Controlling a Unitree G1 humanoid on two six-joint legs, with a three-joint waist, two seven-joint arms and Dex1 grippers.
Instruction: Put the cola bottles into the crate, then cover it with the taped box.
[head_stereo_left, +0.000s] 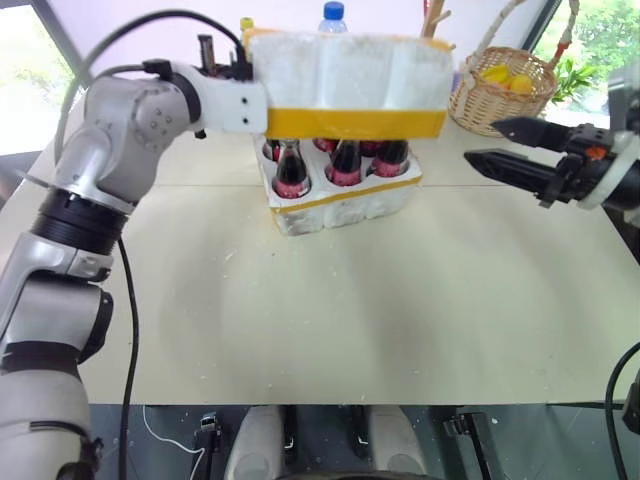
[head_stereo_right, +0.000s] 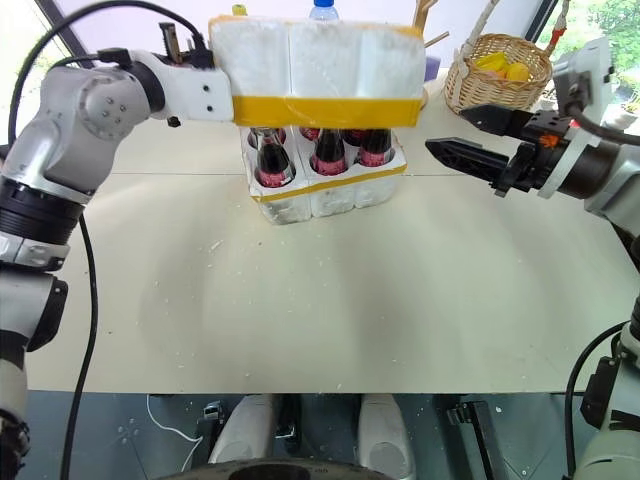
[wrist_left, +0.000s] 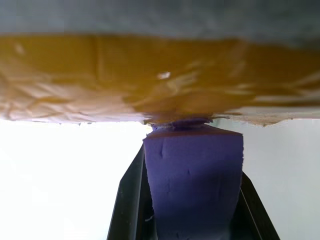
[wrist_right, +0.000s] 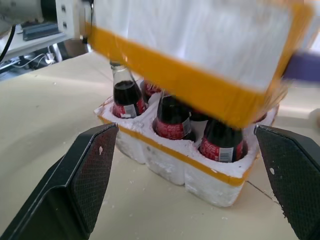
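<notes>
From the head cameras I saw my left claw clamped on the left end of the large white styrofoam box with wide yellow tape, held above the low white styrofoam crate with a thin yellow band on the beige surface. The small glass cola bottles with red labels stood in the crate's holes. My right claw hung to the right, fingers apart and empty.

Left wrist: the box's yellow tape sat right at the fingers.

Right wrist: both black fingers stood wide apart, facing crate and box.
</notes>
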